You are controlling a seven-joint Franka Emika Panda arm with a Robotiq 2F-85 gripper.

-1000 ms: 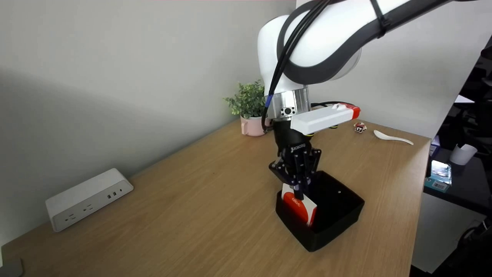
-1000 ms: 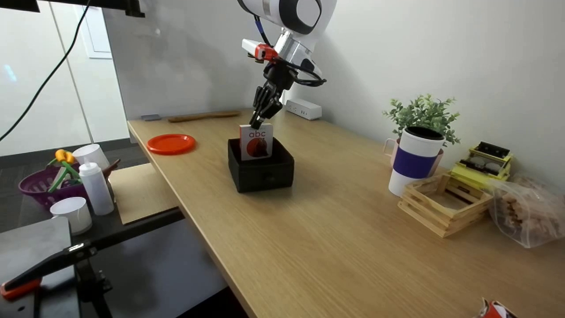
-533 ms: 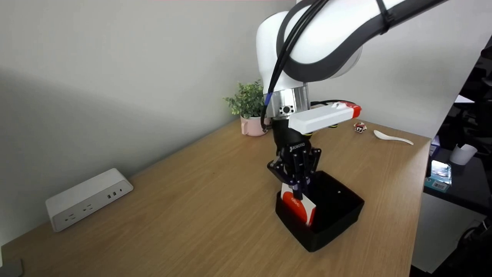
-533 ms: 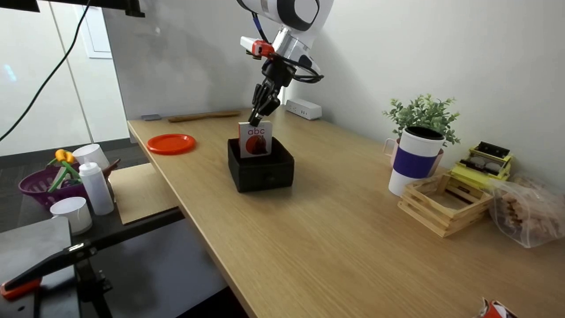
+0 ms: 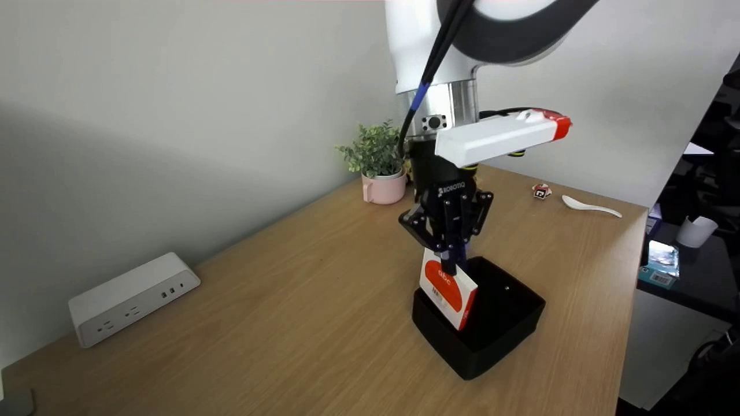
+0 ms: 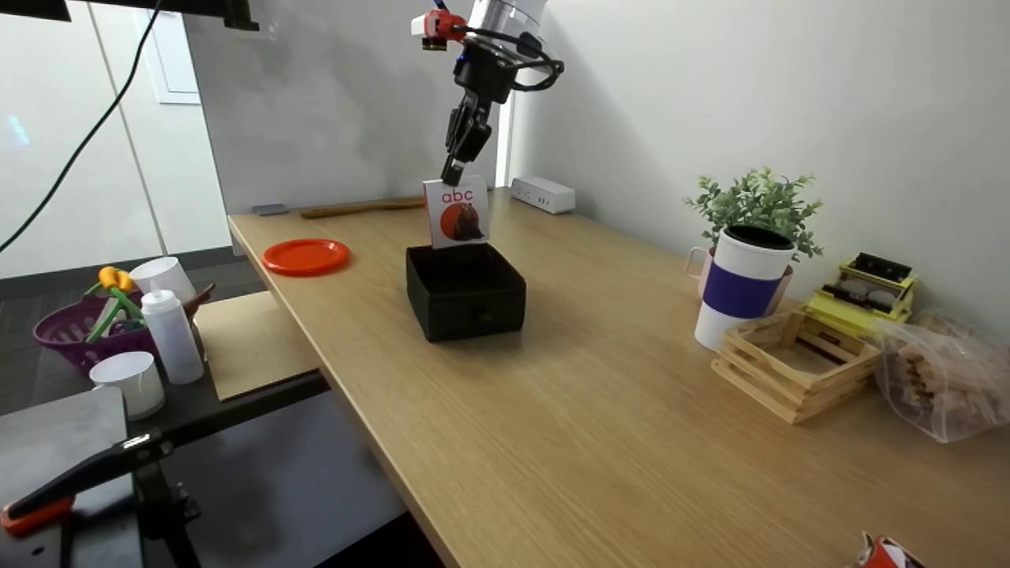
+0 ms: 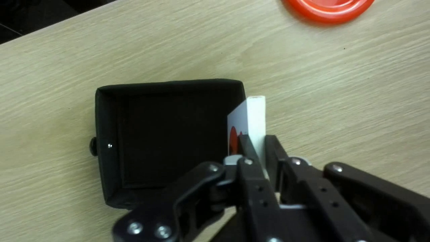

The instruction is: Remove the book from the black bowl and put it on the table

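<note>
The small white-and-red book [image 5: 442,289] is upright and slightly tilted. My gripper [image 7: 257,137] is shut on its top edge, one finger on each broad face. In an exterior view the book [image 6: 459,211] hangs with its lower edge at about the height of the far rim of the black bowl [image 6: 473,315]. Whether that edge is fully clear of the rim I cannot tell. In the wrist view the book [image 7: 256,116] is over one side of the bowl [image 7: 171,134], whose inside looks empty. The bowl stands on the wooden table [image 5: 277,335].
A red plate [image 6: 306,258] lies near the table edge beyond the bowl. A white power strip [image 5: 134,297] and a potted plant [image 5: 381,167] stand along the wall. A white-and-blue cup [image 6: 742,284], wooden crate [image 6: 797,363] and plastic bag [image 6: 939,379] are farther along.
My gripper has risen with the book held in it. The book has come up from inside the bowl to about rim height. The bowl has barely shifted.
</note>
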